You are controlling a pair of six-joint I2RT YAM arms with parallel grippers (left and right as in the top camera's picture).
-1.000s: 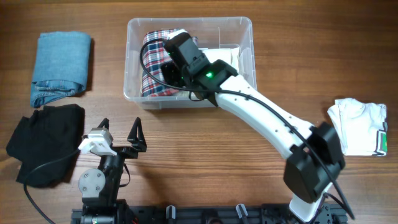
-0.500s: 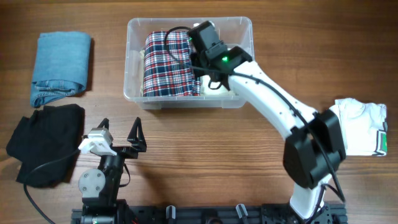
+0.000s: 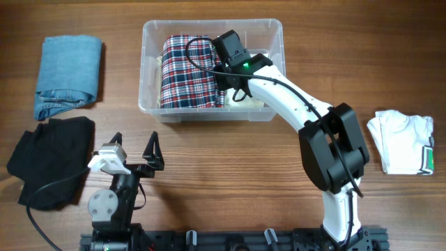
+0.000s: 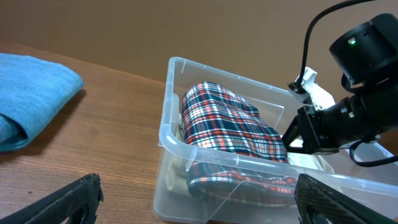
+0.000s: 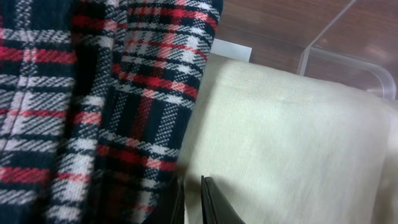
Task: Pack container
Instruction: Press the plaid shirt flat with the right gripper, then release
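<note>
Well, closest to me the left gripper [image 3: 134, 146] hangs over the wooden table [image 3: 230, 167] with its fingers spread wide and nothing in them. A crumpled black garment [image 3: 52, 157] lies just to its left. A folded white T-shirt [image 3: 401, 139] sits well off to the right. Further back stands the clear container [image 3: 143, 70], with a folded plaid shirt [image 3: 188, 73] filling its left half and a cream garment [image 5: 292, 137] lying flat beside it. The right gripper [image 5: 192, 198] is down inside, right at the seam where plaid meets cream. Its fingers are drawn almost together with only a sliver between them, and I can't make out any cloth caught there. To my eye the step is settling the plaid shirt and getting clear. I'd make sure no fabric is pinched, then rise straight up, because dragging sideways could pull the fold open or nudge the bin by its wall. Beyond, at the far left, folded blue jeans [image 3: 68, 73] wait on the table.
</note>
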